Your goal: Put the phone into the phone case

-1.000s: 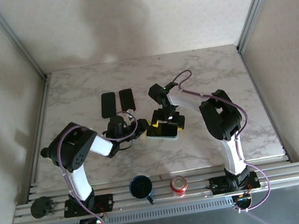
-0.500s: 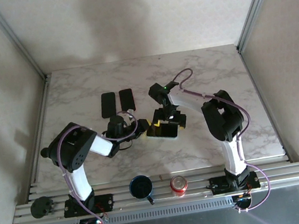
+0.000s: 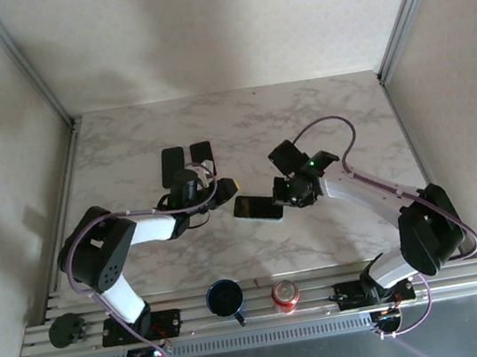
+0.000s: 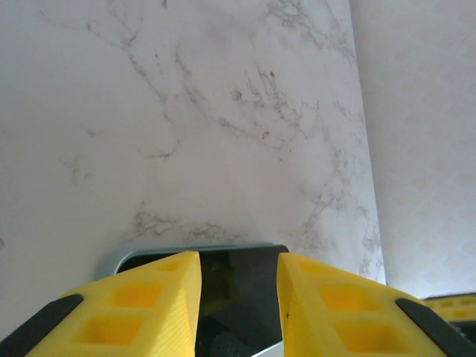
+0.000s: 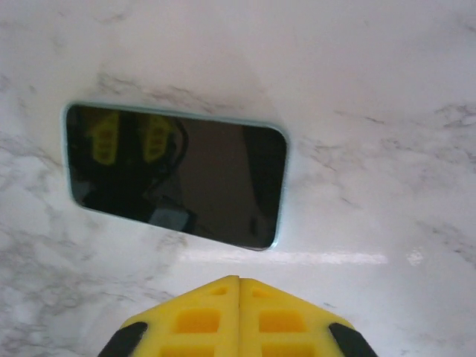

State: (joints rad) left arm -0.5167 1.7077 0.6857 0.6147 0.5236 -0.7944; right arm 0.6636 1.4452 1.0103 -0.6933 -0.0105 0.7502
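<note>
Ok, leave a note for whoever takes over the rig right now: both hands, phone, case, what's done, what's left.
Left hand: open, empty, tips raised above the phone's end.
Right hand: shut, empty, clear of the phone.
Phone: lies flat, screen up, with a pale rim all round that looks like the case.
Done: phone appears to sit in the case.
Left: check that every corner is seated, and press down any that isn't.

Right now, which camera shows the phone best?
The right wrist view: the whole phone lies flat, screen up. The top view shows it small on the table; the left wrist view catches one end beneath the left gripper.
</note>
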